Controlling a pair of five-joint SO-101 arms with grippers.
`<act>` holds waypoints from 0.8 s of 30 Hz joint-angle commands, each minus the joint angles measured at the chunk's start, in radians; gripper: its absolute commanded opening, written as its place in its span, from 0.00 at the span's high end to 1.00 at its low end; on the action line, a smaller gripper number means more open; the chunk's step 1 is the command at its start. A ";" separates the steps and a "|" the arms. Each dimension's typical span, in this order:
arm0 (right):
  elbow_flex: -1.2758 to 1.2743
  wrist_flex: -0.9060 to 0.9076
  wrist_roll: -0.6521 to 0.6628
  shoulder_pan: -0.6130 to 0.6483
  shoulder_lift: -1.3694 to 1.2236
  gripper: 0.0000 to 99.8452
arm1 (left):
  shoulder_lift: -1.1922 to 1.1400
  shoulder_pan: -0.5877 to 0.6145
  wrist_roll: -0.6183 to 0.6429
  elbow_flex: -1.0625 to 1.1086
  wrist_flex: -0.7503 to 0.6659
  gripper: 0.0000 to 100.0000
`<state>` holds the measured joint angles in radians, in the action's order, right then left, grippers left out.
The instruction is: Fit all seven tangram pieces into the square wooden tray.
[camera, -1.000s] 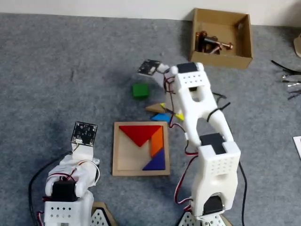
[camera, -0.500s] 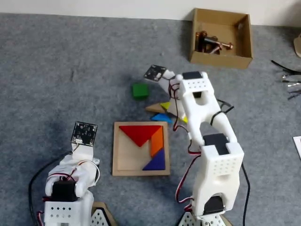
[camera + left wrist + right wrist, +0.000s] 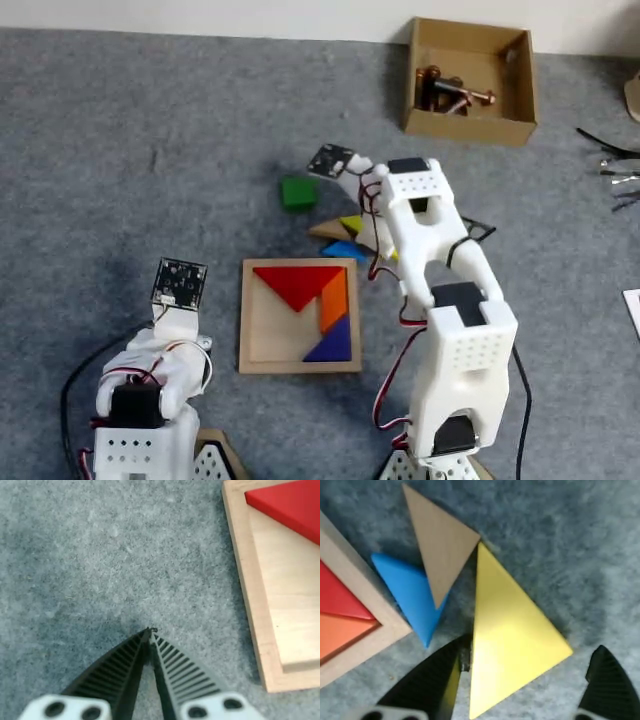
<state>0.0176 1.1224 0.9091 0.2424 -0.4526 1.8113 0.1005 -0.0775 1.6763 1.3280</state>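
The square wooden tray (image 3: 252, 355) lies between the two arms and holds a red triangle (image 3: 297, 283), an orange piece (image 3: 334, 299) and a purple triangle (image 3: 334, 342). Just beyond its far right corner lie a yellow triangle (image 3: 506, 639), a plain wooden triangle (image 3: 439, 547) and a blue piece (image 3: 412, 593), bunched together. A green square (image 3: 298, 192) sits apart, farther back. My right gripper (image 3: 522, 680) is open, its fingers either side of the yellow triangle. My left gripper (image 3: 150, 634) is shut over bare carpet beside the tray's rim (image 3: 247, 580).
A cardboard box (image 3: 470, 82) with metal parts stands at the back right. Loose cables (image 3: 610, 160) lie at the right edge. Grey carpet stretches open to the left and behind the tray.
The right arm has come down toward the yellow triangle, and its gripper has opened a little wider. The left arm and the tray's pieces have not moved.
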 commanded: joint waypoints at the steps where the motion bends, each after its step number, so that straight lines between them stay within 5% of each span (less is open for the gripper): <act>1: 0.013 -0.015 0.002 0.008 0.024 0.65 | 0.007 -0.013 -0.003 0.019 0.005 0.99; 24: 0.010 -0.007 0.002 -0.022 0.024 0.65 | 0.007 -0.013 -0.003 0.019 0.005 0.99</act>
<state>0.0176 1.1224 0.9091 0.2394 -0.4526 1.8113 0.1005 -0.0775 1.6763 1.3280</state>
